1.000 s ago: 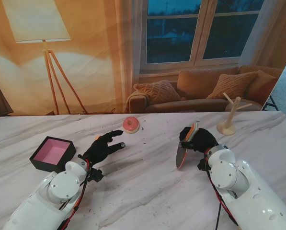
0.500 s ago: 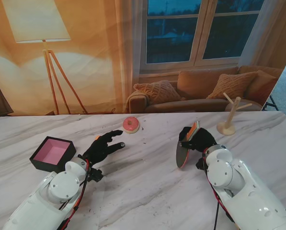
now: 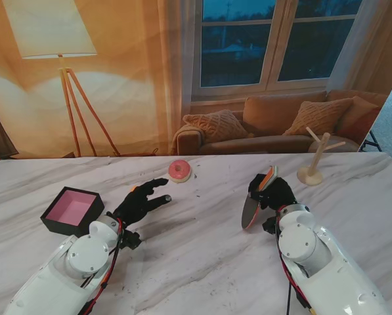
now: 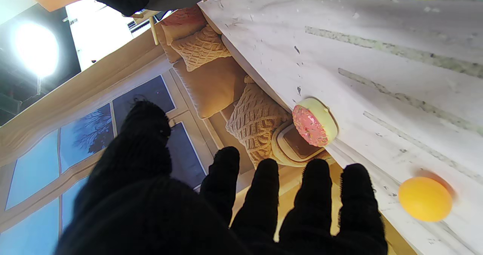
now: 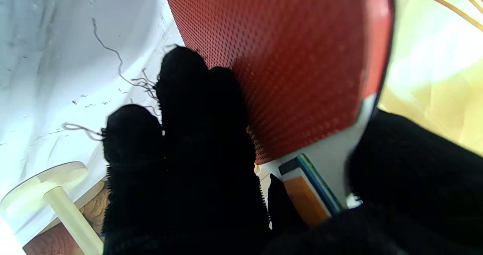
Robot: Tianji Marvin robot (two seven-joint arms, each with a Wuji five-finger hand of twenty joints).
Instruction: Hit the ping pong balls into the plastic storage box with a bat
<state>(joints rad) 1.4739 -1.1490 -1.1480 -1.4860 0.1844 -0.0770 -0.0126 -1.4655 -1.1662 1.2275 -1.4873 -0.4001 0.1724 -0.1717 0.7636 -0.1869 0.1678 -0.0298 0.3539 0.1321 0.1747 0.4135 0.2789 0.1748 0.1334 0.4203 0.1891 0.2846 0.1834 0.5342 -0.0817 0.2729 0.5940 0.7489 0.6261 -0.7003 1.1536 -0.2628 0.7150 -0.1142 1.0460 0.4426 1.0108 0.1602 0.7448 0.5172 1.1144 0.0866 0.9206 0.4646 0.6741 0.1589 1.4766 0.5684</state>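
An orange ping pong ball (image 4: 425,199) lies on the marble table just beside the fingertips of my left hand (image 4: 226,209). From the stand it shows only as an orange sliver (image 3: 133,189) at the hand's left edge. My left hand (image 3: 142,200) is open with its fingers spread, holding nothing. My right hand (image 3: 274,192) is shut on the bat (image 3: 251,211), which hangs blade down, edge on, red rubber (image 5: 294,59) facing the palm. The black storage box (image 3: 72,210) with a pink inside sits at the left, nearer to me than the ball.
A pink frosted donut (image 3: 179,170) lies beyond my left hand toward the far edge. A small wooden branch stand (image 3: 312,163) is at the far right, beyond the bat. The marble table (image 3: 202,262) ends against a printed living-room backdrop.
My right forearm has swung slightly leftward and the bat has shifted a little with it. The left hand and ball have not moved.
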